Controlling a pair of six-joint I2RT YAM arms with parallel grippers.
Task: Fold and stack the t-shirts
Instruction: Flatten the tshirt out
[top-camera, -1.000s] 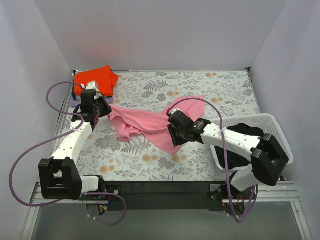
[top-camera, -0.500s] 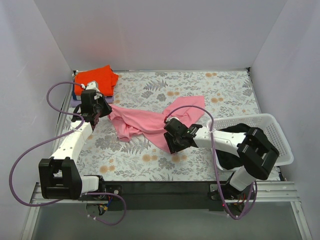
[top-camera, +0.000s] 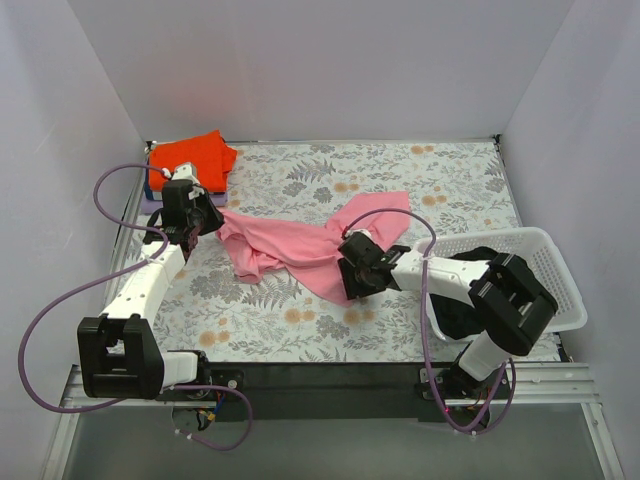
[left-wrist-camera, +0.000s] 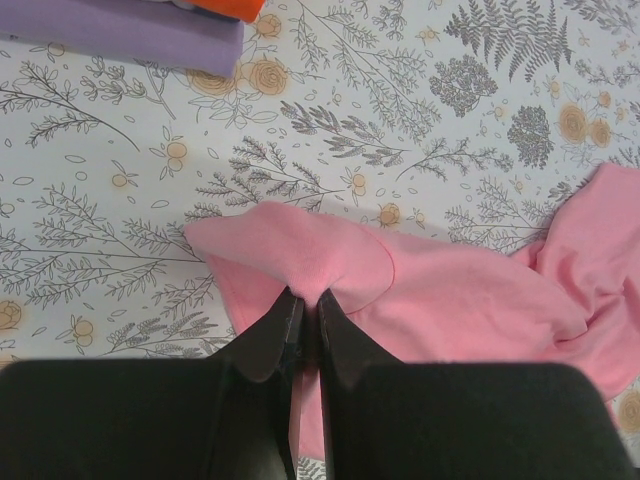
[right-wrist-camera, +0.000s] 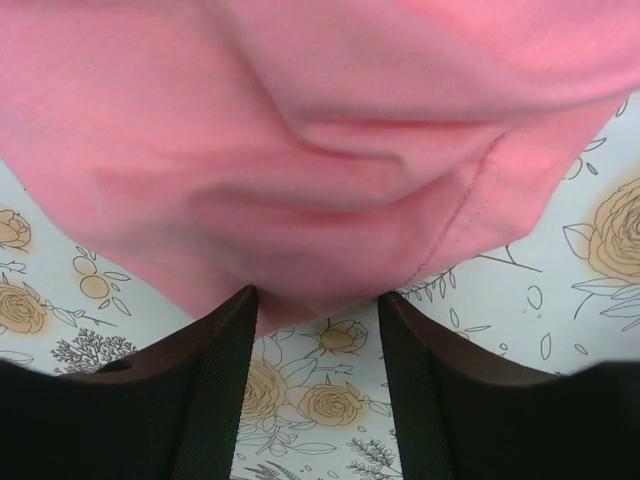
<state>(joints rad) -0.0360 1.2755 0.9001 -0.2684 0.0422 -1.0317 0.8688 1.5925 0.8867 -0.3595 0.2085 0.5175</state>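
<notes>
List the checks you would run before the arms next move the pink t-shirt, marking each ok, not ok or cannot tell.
1. Left end effector shut on the pink t-shirt's edge: ok.
2. Right end effector gripping that shirt: not ok; it is open, with the hem at its fingertips.
3. Pink t-shirt lying flat for folding: not ok; it is bunched and wrinkled.
4. Orange t-shirt folded at the far left corner, on a purple one: ok.
5. Number of garments in the white basket: cannot tell; only some dark cloth shows.
</notes>
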